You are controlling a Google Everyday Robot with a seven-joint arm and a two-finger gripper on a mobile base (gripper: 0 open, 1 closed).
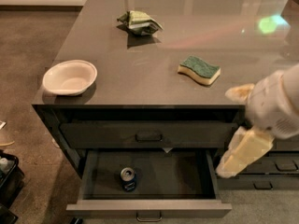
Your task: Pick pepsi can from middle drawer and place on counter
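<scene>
Standing upright in middle drawer (173, 174) | cylindrical pepsi can (128, 178) | hand (243, 139) at right

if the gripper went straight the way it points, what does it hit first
Probably the right wall of the open middle drawer, just below-left of the gripper; depth is unclear. The pepsi can sits farther left.

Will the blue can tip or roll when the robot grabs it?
The pepsi can stands upright in the flat middle drawer, so it's probably steady; a sideways bump might tip it, then it could roll. The gripper hangs right of the drawer.
</scene>
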